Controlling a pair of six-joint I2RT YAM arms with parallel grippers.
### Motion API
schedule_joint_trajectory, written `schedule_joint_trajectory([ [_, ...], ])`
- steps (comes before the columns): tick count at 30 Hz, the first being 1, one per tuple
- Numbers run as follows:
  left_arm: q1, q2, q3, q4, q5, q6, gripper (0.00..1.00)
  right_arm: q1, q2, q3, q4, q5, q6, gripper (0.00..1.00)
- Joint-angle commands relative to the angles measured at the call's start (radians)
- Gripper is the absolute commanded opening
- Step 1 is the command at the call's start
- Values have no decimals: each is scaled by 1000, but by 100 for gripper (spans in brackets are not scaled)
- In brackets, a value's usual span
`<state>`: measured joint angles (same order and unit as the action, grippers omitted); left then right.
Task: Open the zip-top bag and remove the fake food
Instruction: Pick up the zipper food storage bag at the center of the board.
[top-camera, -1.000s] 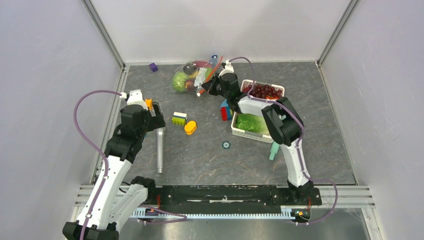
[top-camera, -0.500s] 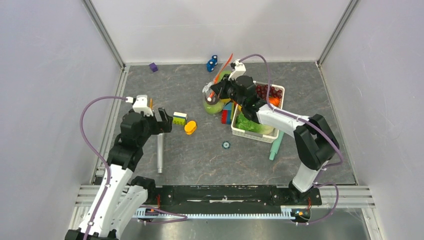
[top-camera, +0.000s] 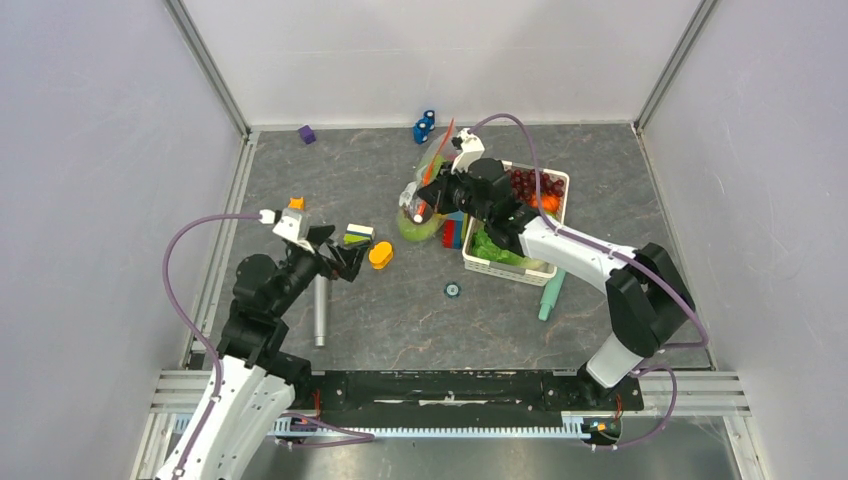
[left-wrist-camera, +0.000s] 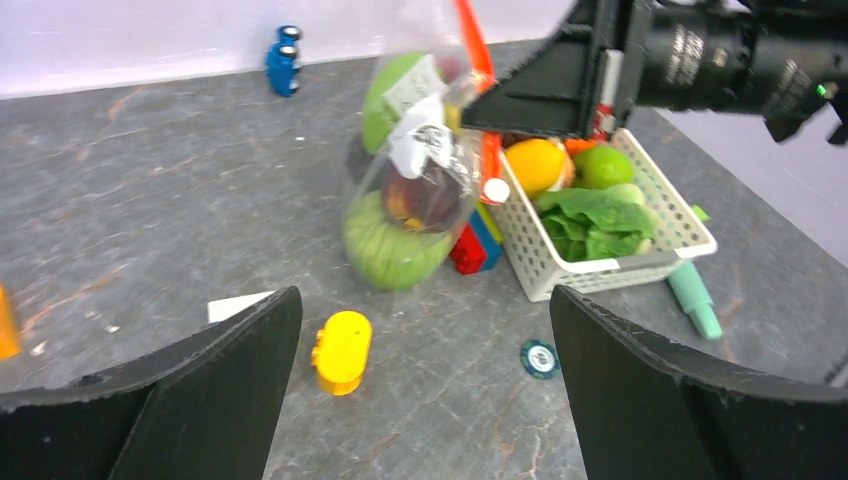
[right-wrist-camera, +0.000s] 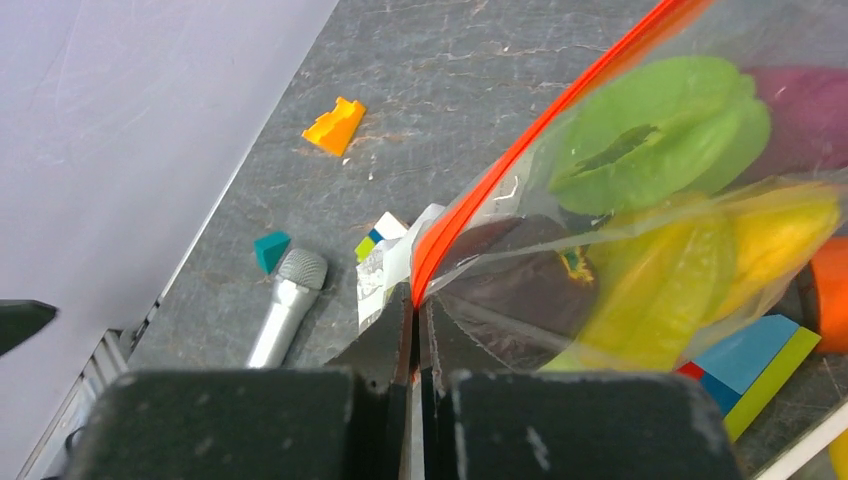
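Beside the basket, the right gripper pinches the zip-top bag by its red zipper strip, seemingly holding it upright for the wide-open left gripper.

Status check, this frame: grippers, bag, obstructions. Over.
Right gripper shut on red-orange zipper strip of clear plastic zip-top bag, bag hanging. Left gripper jaws wide open, empty, facing bag. Toy food inside. White slatted basket close beside bag.

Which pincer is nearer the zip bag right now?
Right. The right pincer is shut on the bag at its red zipper strip; the left pincer is open, well apart, facing the bag across the yellow block.
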<state>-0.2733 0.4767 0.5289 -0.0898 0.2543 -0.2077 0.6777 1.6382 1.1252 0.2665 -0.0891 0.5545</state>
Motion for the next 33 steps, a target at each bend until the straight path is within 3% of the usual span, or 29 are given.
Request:
schedule_joint_trajectory([
  [1, -85, -19, -51, 186, 10, 33, 100, 15, -79, 94, -45, -58, -7, 0],
  [7, -286, 67, -70, 256, -147, 115, 100, 15, -101, 77, -138, -124, 13, 0],
  [10, -364, 141, -70, 264, -248, 88, 100, 16, -123, 20, -166, -98, -5, 1],
  [19, -374, 224, 76, -6, -625, -101, 100, 13, -120, -9, -189, -114, -33, 1],
  [23, -374, 175, 57, 10, -637, -109, 100, 13, -110, 21, -217, -121, -45, 2],
  [27, -372, 98, -10, 6, -836, -323, 100, 7, -101, 62, -276, -127, -55, 3],
  [33, -371, 99, -36, 84, -604, -145, 99, 2, -83, 137, -396, -133, -74, 11],
])
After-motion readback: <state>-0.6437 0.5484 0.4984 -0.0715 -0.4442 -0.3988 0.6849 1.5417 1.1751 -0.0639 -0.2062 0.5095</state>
